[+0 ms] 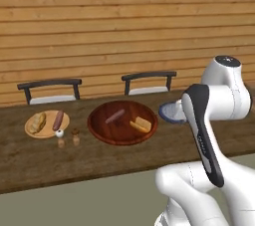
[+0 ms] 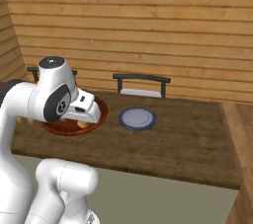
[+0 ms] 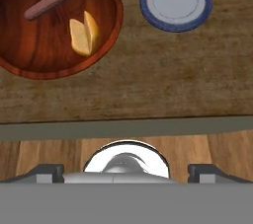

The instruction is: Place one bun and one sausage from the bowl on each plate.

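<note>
bowl (image 1: 122, 122) holding sausage (image 1: 115, 116) and bun (image 1: 141, 125); tan plate (image 1: 47, 124) already filled, shakers (image 1: 67, 133) beside it; blue-grey plate (image 3: 176, 3) bare; gripper state unclear.

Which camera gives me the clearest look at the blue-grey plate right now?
The hand view: the blue-grey plate lies whole and bare, seen from above, right of the bowl. The right base view also shows it whole, but smaller and at a slant. In the left base view the arm covers most of it.
</note>
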Motion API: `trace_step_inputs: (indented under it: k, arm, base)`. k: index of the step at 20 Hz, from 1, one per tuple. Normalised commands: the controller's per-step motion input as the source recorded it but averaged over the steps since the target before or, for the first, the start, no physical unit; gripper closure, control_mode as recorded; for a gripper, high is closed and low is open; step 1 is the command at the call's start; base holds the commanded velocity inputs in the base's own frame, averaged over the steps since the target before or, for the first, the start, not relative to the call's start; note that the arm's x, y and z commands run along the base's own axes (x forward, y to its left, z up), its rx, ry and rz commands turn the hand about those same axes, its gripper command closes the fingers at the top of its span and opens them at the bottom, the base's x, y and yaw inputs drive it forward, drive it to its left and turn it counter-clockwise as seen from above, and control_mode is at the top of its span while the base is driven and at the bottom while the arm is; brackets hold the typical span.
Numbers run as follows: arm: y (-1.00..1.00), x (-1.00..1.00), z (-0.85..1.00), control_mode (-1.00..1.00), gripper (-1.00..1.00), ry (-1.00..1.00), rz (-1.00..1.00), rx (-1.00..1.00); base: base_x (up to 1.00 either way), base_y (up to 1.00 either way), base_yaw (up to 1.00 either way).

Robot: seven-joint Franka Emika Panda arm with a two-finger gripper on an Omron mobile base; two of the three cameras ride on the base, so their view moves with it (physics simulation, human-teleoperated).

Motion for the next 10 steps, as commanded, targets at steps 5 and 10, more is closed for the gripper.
trace_step_inputs:
  k: [5, 10]
  arm:
    - [0.0, 0.0, 0.0, 1.0, -1.0, 0.0, 0.0, 0.0]
    - [0.0, 0.0, 0.0, 1.0, -1.0, 0.0, 0.0, 0.0]
  base:
    - [0.31, -0.32, 0.0]
    - [0.28, -0.27, 0.0]
